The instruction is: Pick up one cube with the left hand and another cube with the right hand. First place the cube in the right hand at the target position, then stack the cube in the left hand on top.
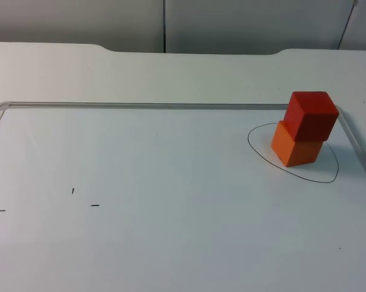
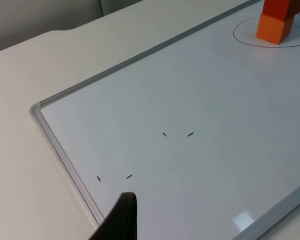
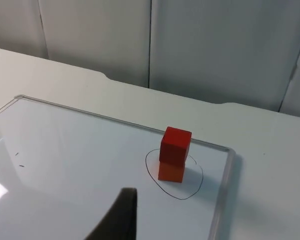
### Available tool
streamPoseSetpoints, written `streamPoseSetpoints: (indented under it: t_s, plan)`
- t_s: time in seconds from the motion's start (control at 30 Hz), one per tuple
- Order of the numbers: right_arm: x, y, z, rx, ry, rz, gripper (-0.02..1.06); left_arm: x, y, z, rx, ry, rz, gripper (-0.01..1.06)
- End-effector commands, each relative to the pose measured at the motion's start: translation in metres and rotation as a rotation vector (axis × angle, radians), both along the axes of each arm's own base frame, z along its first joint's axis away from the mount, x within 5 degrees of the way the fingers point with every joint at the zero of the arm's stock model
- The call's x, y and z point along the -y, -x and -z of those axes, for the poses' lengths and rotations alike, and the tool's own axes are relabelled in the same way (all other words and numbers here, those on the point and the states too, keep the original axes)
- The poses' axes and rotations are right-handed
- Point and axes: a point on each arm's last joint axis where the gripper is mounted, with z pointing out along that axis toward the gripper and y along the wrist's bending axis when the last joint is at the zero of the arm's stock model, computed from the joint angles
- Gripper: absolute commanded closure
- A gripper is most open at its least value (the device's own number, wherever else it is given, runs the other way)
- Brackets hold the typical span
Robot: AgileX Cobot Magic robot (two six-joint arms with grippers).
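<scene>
Stacking is judged done, since the red cube [image 1: 313, 114] is seated on the orange cube [image 1: 297, 148] inside the drawn circle [image 1: 262, 155] on the table [image 1: 170, 73], while each tool's opening cannot be told.

In the left wrist view the left gripper's fingertip [image 2: 121, 220] is plain black, a smooth dull blade that is broad at its base and narrows to a rounded tip, with a soft sheen along one edge and no screws, labels or markings to be made out. In the right wrist view the right gripper's fingertip [image 3: 119, 217] has the same look: matt black, tapering, curved along one side and straighter on the other, its surface unmarked
</scene>
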Motion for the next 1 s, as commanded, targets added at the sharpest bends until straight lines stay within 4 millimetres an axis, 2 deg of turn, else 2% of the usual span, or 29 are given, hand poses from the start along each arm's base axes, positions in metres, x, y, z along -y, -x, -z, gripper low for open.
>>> streamPoseSetpoints:
  t_s: [0.0,0.1,0.2,0.27,0.3,0.43,0.63,0.97]
  plan:
    - [-0.001,0.0,0.001,-0.005,-0.015,-0.006,0.0,0.0,0.0,0.0,0.015,0.008,0.002,0.0]
    - [-0.002,-0.001,0.003,-0.013,-0.017,-0.012,0.0,0.0,0.0,0.0,0.015,0.008,0.002,0.0]
    - [-0.009,-0.014,0.015,-0.044,-0.033,-0.036,0.0,-0.001,-0.001,0.0,0.019,0.001,-0.004,0.0]
    - [-0.015,-0.028,0.03,-0.073,-0.03,-0.042,0.0,-0.001,-0.001,0.0,0.02,0.0,-0.005,0.0]
    - [-0.015,-0.028,0.03,-0.073,-0.03,-0.042,0.0,-0.001,-0.001,0.0,0.02,0.0,-0.005,0.0]
    - [-0.023,-0.05,0.06,-0.131,-0.022,-0.041,0.0,-0.001,-0.001,0.0,0.02,0.0,-0.005,0.0]
    - [-0.02,-0.053,0.062,-0.123,-0.018,-0.003,0.0,-0.001,-0.001,0.0,0.02,0.0,-0.005,0.0]
    - [-0.014,-0.056,0.073,-0.205,-0.013,0.094,0.0,-0.001,-0.001,0.0,0.021,-0.002,-0.006,0.0]
